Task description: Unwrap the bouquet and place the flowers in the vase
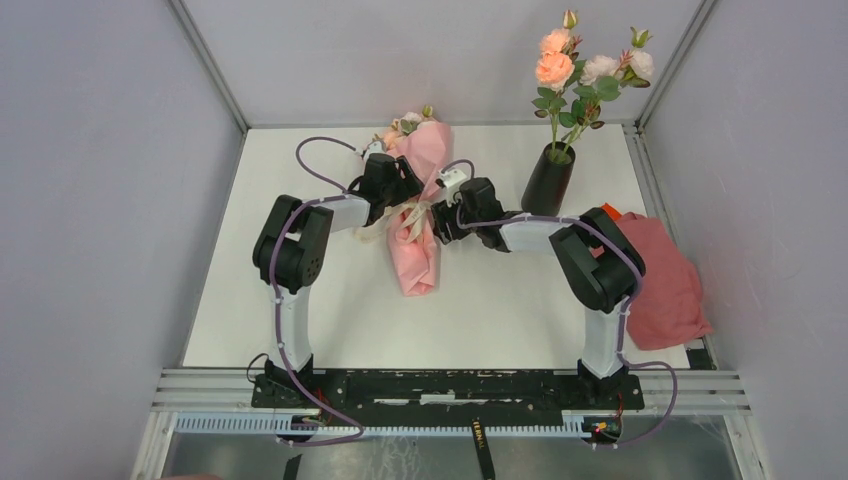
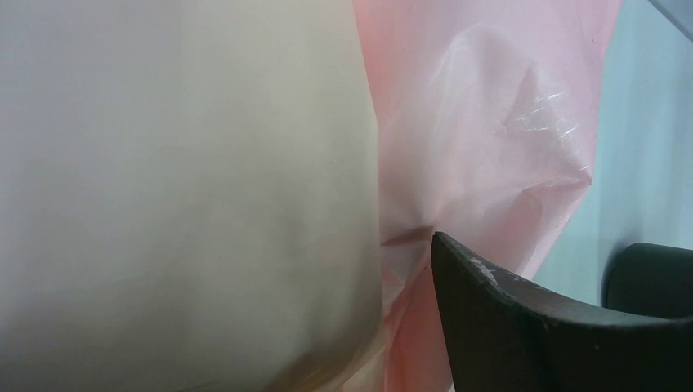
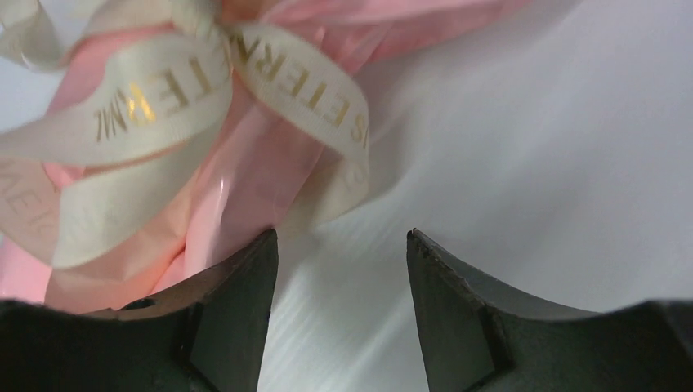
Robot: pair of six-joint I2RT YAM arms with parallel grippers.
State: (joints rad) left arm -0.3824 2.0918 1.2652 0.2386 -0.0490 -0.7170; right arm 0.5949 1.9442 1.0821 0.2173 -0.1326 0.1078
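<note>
Bouquet [image 1: 418, 215] is laid mid-counter [image 1: 330, 300], its long axis running near to far with the roses at the far end. It is flanked at the ribbon [image 3: 163, 106]. The right hand [image 3: 342, 237] is moving, still open and empty, just to its right. The left hand [image 1: 400, 195] is pressed against its left side, and its jaws are open.

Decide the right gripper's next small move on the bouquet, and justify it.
Probably ease the right gripper onto the nearest tail of the ribbon: its jaws are still open over bare table, and the bouquet is still tied.
</note>
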